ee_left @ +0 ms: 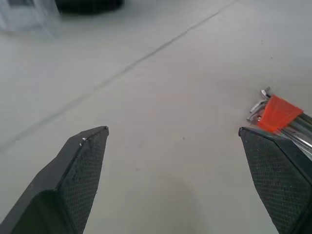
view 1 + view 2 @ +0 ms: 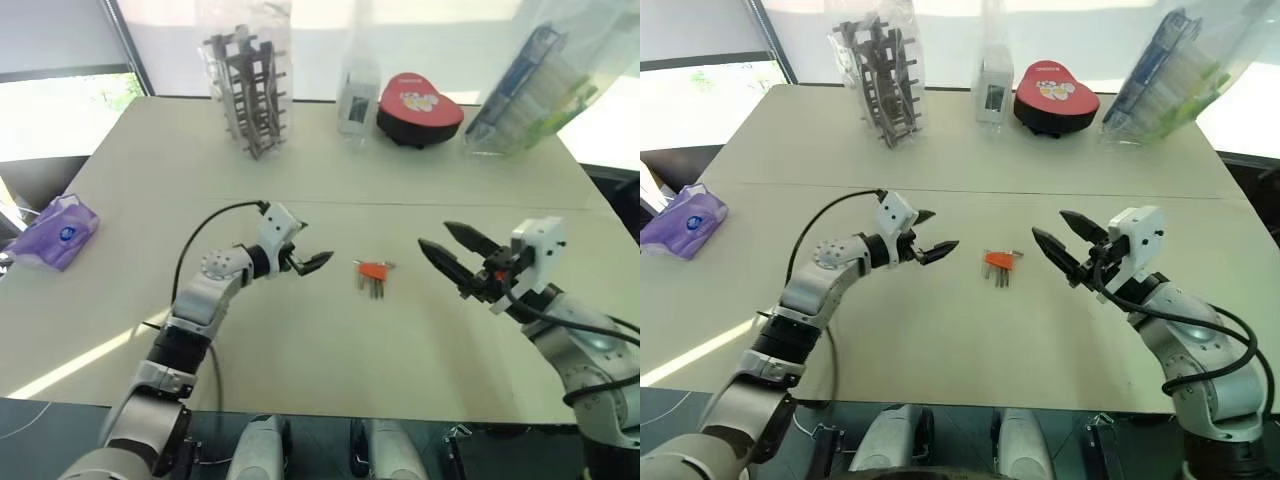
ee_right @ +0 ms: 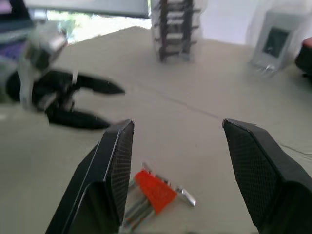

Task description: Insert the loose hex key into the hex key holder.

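Note:
The hex key holder (image 2: 372, 270), a small orange-red block with thin grey keys, lies flat on the beige table (image 2: 330, 380) between my two grippers. It also appears beside one finger in the left wrist view (image 1: 278, 113) and between the fingers in the right wrist view (image 3: 155, 190). The loose hex key I cannot tell apart from the grey keys at the holder; one bent key end (image 3: 187, 196) pokes out sideways. My left gripper (image 2: 938, 232) hovers open just left of the holder, holding nothing. To the holder's right, my right gripper (image 2: 1048, 223) is open and empty, pointing at it.
Along the table's far edge stand a dark rack in a plastic bag (image 2: 250, 90), a clear package (image 2: 358, 95), a red heart-shaped tin (image 2: 420, 105) and a bagged blue box (image 2: 535, 90). A purple tissue pack (image 2: 58, 232) lies at the left edge.

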